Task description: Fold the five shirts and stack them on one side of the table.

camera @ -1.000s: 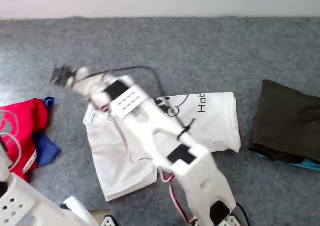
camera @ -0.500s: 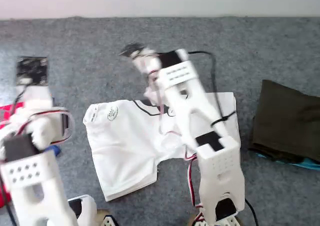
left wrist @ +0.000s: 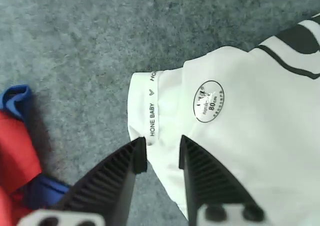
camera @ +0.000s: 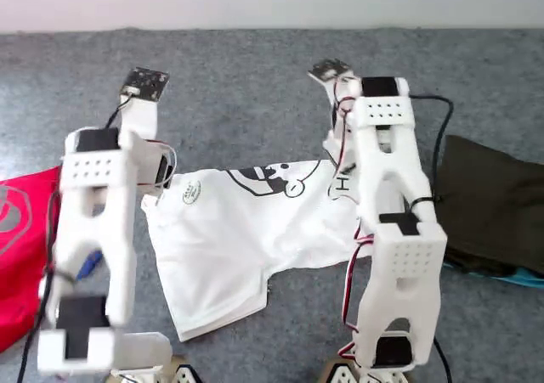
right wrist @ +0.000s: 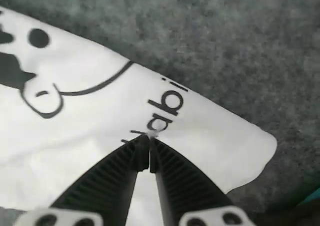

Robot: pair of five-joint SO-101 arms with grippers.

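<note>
— Swung across the white shirt (camera: 246, 247) within the last second: right arm (camera: 387, 188), from slanting over its left end to standing at its right end. Left arm (camera: 93, 230) too, up from the near corner to the shirt's left edge.
— Grip on the right?
— Right gripper (right wrist: 148, 145) pressed together, tips down on the cloth beside the black lettering. Cannot tell whether any cloth is pinched.
— And the left?
— Left gripper (left wrist: 162, 147) parted, poised over the collar band.
— Lie of the shirt?
— Flat, mid-table, between both arms. Long axis side to side: collar and round label toward the left arm, lettering toward the right, one flap trailing to the near edge.
— Around it?
— Red shirt (camera: 21, 230) and blue cloth (left wrist: 15, 98) just left. Dark folded shirt (camera: 493, 205) at right, on something teal (camera: 510, 274). Grey felt-like table (camera: 255, 77), pale wall (camera: 272, 1) behind.
</note>
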